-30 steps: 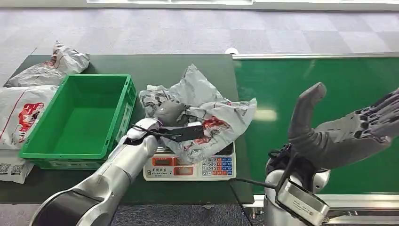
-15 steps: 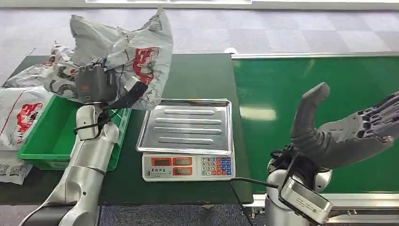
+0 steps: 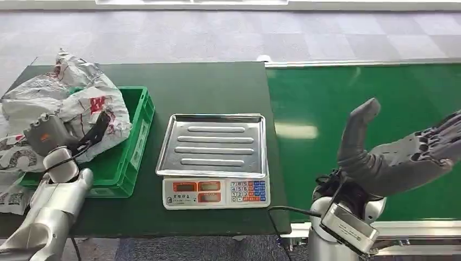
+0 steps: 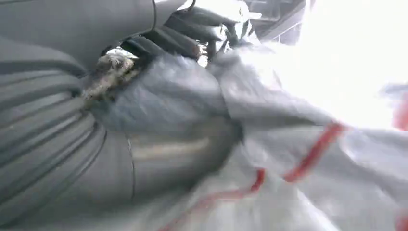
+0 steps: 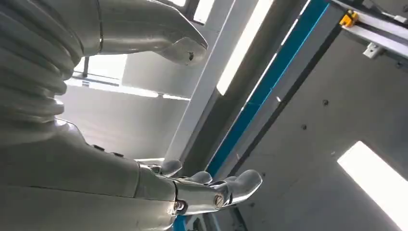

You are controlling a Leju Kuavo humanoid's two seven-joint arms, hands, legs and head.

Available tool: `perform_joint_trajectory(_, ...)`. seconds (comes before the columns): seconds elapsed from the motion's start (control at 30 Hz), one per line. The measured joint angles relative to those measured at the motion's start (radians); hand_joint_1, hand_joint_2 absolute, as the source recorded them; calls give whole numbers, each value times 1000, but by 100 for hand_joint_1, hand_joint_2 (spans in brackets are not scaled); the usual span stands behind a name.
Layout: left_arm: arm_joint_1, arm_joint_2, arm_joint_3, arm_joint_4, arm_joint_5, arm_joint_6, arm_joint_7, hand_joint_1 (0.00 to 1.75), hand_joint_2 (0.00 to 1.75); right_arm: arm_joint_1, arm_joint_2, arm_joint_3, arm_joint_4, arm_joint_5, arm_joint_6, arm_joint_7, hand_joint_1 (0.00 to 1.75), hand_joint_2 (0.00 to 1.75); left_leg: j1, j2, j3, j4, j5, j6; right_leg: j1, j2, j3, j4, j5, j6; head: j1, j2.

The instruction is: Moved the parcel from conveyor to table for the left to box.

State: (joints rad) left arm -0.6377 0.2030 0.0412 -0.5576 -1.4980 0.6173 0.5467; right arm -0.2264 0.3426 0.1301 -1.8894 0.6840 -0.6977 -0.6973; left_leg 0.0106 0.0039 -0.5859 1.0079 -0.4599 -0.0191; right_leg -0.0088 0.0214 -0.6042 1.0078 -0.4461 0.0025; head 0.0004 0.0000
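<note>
The left hand (image 3: 46,136) releases the grey parcel (image 3: 89,106), a crumpled plastic mailer with red print, at the 9 o'clock side of the head view. The parcel lies over the near-left part of the green box (image 3: 133,147), resting on its rim and hanging into its interior; the left hand is opening at the parcel's near edge. In the left wrist view the parcel (image 4: 288,159) is bunched against the ribbed cover and the dark fingers (image 4: 187,41) curl into its folds, though the picture is blurred. The box stands on the dark green worktop (image 3: 212,87). Just beside the box, toward 3 o'clock from it, stands a weighing scale (image 3: 215,157) with a bare steel pan and a keypad facing the robot. Further grey mailers (image 3: 22,95) lie at 9 to 10 o'clock, behind and beside the box, touching the parcel. The conveyor (image 3: 380,92), bright green, runs along the worktop's right edge from 1 to 4 o'clock. The right hand (image 3: 397,147) is raised above the conveyor at 4 o'clock, released, thumb up and fingers spread, holding nothing. The right wrist view confirms the right hand (image 5: 192,190) with fingers extended and apart, against ceiling lights.
</note>
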Motion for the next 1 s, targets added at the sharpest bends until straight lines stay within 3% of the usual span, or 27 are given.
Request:
perform_joint_trajectory(0.4,-1,43,11,98,2,69,-41,0,0,0,0,0,0,14,0,0,0,175,0,-4,-1,0,0,0,0,-4,1,0,0,0,0,0)
perform_joint_trajectory(0.57,56,33,57,-17,21,74,-123,0,0,0,0,0,0,25,0,0,0,175,0,-4,0,0,0,0,0,-3,0,0,0,0,0,0)
perform_joint_trajectory(0.63,115,-12,131,-201,116,78,-302,0,0,0,0,0,0,25,0,0,0,175,0,-3,-1,1,0,0,0,-2,-2,0,0,0,0,0)
perform_joint_trajectory(0.67,120,-55,197,-290,178,82,-453,0,0,0,0,0,1,23,0,0,0,175,0,-4,-4,2,1,0,0,-3,-3,0,0,0,0,0)
perform_joint_trajectory(0.73,105,-152,383,-421,416,83,-889,0,0,-1,-1,2,6,14,0,0,0,175,0,-5,-5,2,1,0,0,-4,-1,0,0,0,2,0)
perform_joint_trajectory(0.8,122,-226,535,-572,770,84,-1301,0,0,1,-1,2,11,6,1,-1,0,175,-1,8,0,2,-4,1,-2,9,-2,0,1,1,0,0)
perform_joint_trajectory(0.9,144,-322,600,-725,1022,85,-1293,0,0,4,-2,1,15,2,0,0,0,175,-1,5,1,2,-5,2,-2,7,-1,-1,-1,2,1,0)
perform_joint_trajectory(0.93,155,-342,594,-771,1033,84,-1279,0,175,4,-2,1,15,0,0,0,0,175,-1,1,1,2,-4,2,-1,2,1,-1,-2,3,0,0)
perform_joint_trajectory(1.0,186,-381,551,-851,1111,83,-1262,0,175,6,-2,0,16,-4,0,0,0,175,-1,-4,1,2,-4,2,-1,-2,2,-1,-3,3,0,0)
